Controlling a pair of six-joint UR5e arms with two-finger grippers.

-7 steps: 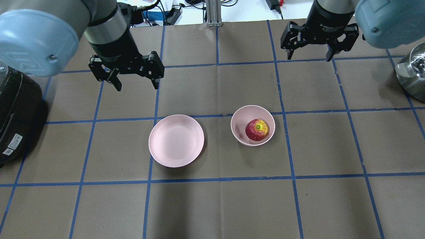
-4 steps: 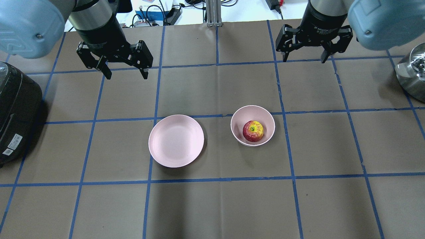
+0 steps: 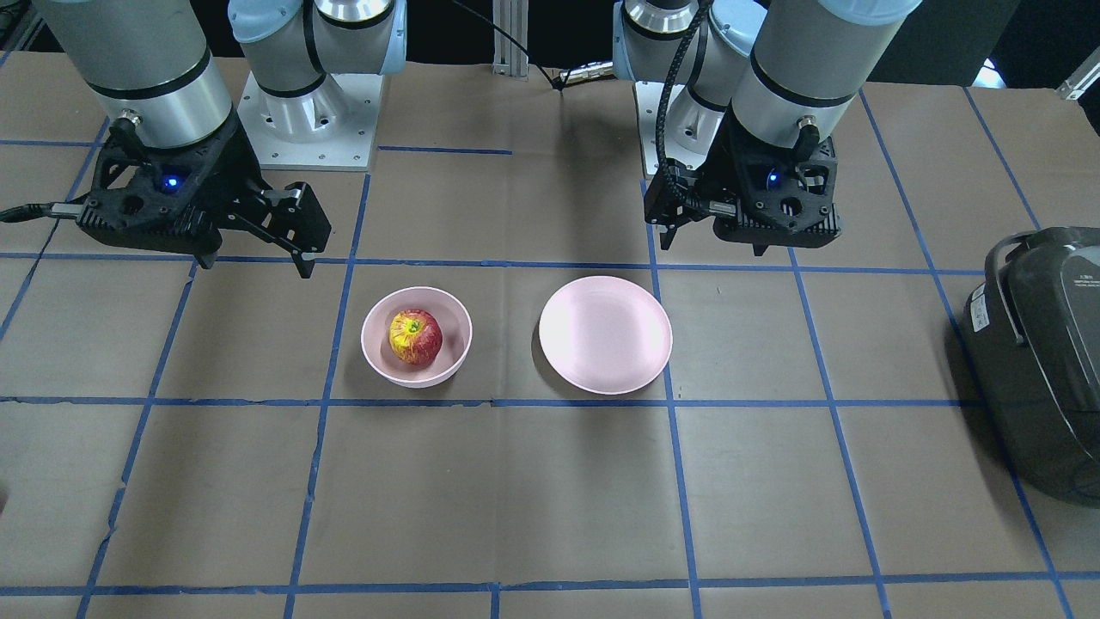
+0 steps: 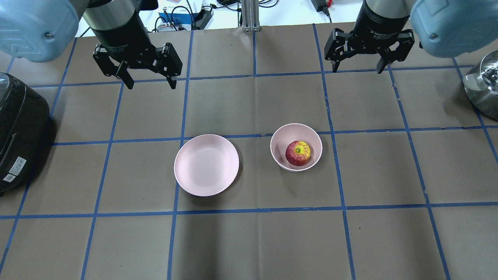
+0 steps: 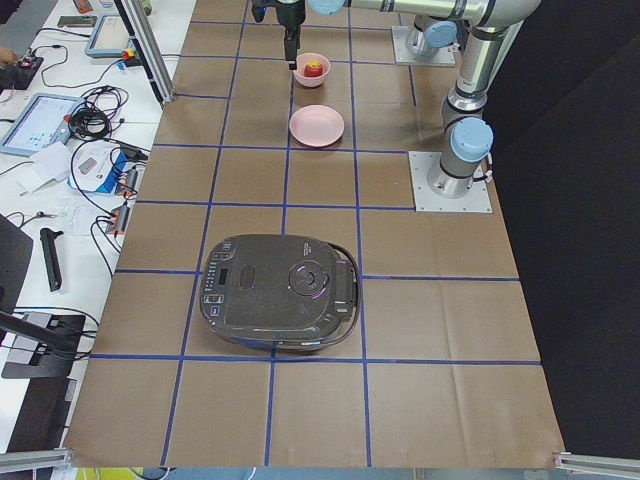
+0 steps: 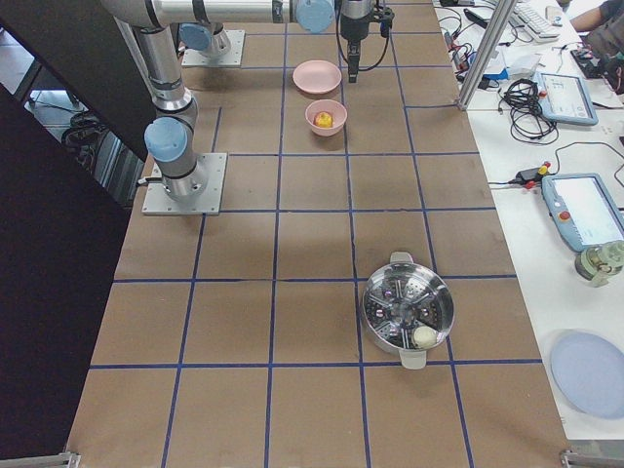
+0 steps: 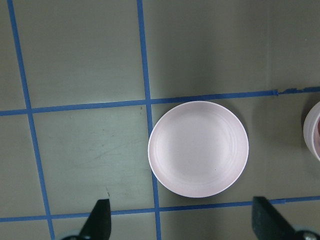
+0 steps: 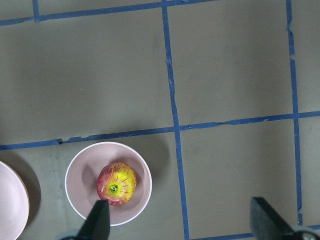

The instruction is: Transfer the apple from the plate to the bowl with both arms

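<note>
The red apple with a yellow patch lies inside the deep pale-pink bowl, stem dimple up; it also shows in the front view and the right wrist view. The flat pale-pink plate sits bare to the bowl's left, and shows in the left wrist view. My left gripper is open and empty, raised beyond the plate. My right gripper is open and empty, raised beyond and right of the bowl.
A black rice cooker stands at the table's left edge. A steel steamer pot stands at the right edge. Blue tape lines grid the brown table cover. Cables and gear lie beyond the far edge.
My left gripper has pulled back and away from the plate toward the far side. The right gripper shifted slightly. The apple rolled a little inside the bowl and settled stem up.
</note>
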